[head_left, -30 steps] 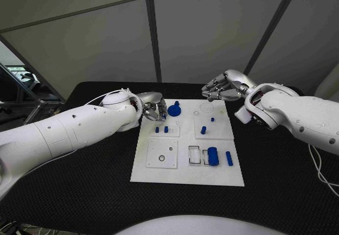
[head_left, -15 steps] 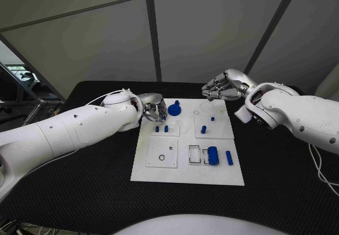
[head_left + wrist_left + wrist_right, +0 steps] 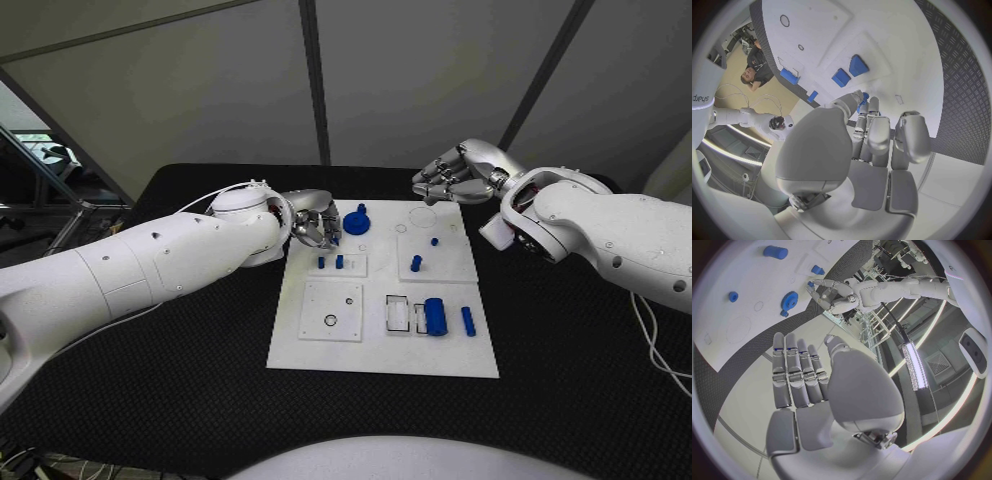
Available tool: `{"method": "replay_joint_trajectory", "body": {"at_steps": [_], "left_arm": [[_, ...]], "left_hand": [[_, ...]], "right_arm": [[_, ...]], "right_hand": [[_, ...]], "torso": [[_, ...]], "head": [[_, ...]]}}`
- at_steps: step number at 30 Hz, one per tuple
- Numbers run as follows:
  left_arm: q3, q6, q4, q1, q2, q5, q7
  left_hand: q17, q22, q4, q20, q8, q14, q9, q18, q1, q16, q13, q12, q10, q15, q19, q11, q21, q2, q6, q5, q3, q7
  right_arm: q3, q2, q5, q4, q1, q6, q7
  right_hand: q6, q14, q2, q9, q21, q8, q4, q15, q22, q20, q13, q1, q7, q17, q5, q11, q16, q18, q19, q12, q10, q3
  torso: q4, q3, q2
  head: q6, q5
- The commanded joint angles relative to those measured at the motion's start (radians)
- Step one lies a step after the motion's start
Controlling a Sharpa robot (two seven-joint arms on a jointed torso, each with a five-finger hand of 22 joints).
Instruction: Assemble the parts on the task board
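Board [image 3: 382,355]: white plate lay in the middle of the black table [image 3: 173,400], long side running away from the robot.
Near row: a raised white square [image 3: 330,311] with a small ring on it sat at the left; to its right stood a clear slot block [image 3: 398,314], a fat blue cylinder [image 3: 434,317] and a thin blue bar [image 3: 467,321], side by side and just apart.
Middle row: two short blue pegs [image 3: 330,263] stood on a small square plate; a taller blue peg [image 3: 415,264] and a small blue stud [image 3: 433,242] stood on the right-hand plate.
Far row: a blue gear [image 3: 356,223] lay near the board's far left corner; a faint circle [image 3: 420,215] was marked to its right.
Left hand [image 3: 310,222]: hung over the board's far left edge, just beside the gear, fingers curled in together; the wrist view showed a small blue part held between thumb and fingertips.
Right hand [image 3: 454,177]: hovered past the board's far right corner, clear of the parts, fingers straight and side by side, holding nothing.
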Motion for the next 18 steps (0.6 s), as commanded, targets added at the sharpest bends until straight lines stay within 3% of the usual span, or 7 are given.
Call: {"method": "replay_joint_trajectory", "body": {"at_steps": [1,10,18], "left_arm": [[0.0,0.019,-0.004,0.0,0.003,0.003,-0.005],[-0.001,0.011,-0.011,-0.001,0.008,0.012,-0.003],[-0.002,0.012,-0.011,-0.002,0.008,0.015,-0.006]], "left_hand": [[-0.002,0.023,-0.001,-0.004,-0.007,0.002,-0.002,-0.023,-0.013,0.002,0.0,-0.008,0.007,-0.003,0.002,-0.002,-0.004,-0.002,0.007,-0.005,0.004,0.0],[-0.013,0.031,-0.001,-0.003,-0.066,-0.002,-0.027,-0.025,-0.025,0.0,0.001,-0.03,0.021,-0.001,0.003,0.0,0.002,-0.013,-0.062,-0.009,0.003,0.008],[-0.016,0.032,-0.001,-0.003,-0.083,-0.002,-0.036,-0.025,-0.027,0.0,0.001,-0.04,0.027,-0.003,0.003,-0.001,0.002,-0.016,-0.078,-0.009,0.002,0.01]], "right_arm": [[0.001,-0.001,-0.001,0.002,0.002,0.005,0.005],[0.001,-0.001,-0.002,0.002,0.002,0.001,0.003],[0.001,-0.001,-0.003,0.001,0.002,0.0,0.001]], "right_hand": [[-0.008,-0.006,0.003,-0.001,-0.003,-0.001,-0.004,0.002,-0.001,-0.001,0.0,-0.006,-0.001,-0.001,0.002,0.0,-0.002,0.002,0.004,0.0,-0.007,0.0],[-0.008,-0.006,0.004,-0.001,-0.005,-0.001,-0.004,0.002,-0.002,-0.001,0.0,-0.006,-0.001,-0.002,0.003,0.0,-0.001,0.003,0.005,0.0,-0.007,0.001],[-0.008,-0.006,0.004,-0.001,-0.005,-0.001,-0.004,0.002,-0.002,-0.001,0.0,-0.006,-0.001,-0.002,0.003,0.0,-0.001,0.003,0.005,0.0,-0.007,0.001]], "torso": [[0.0001,0.0003,0.0],[0.0001,0.0002,0.0],[0.0003,0.0004,0.0]], "head": [[0.0,0.0],[-0.001,0.0],[-0.001,0.0]]}}
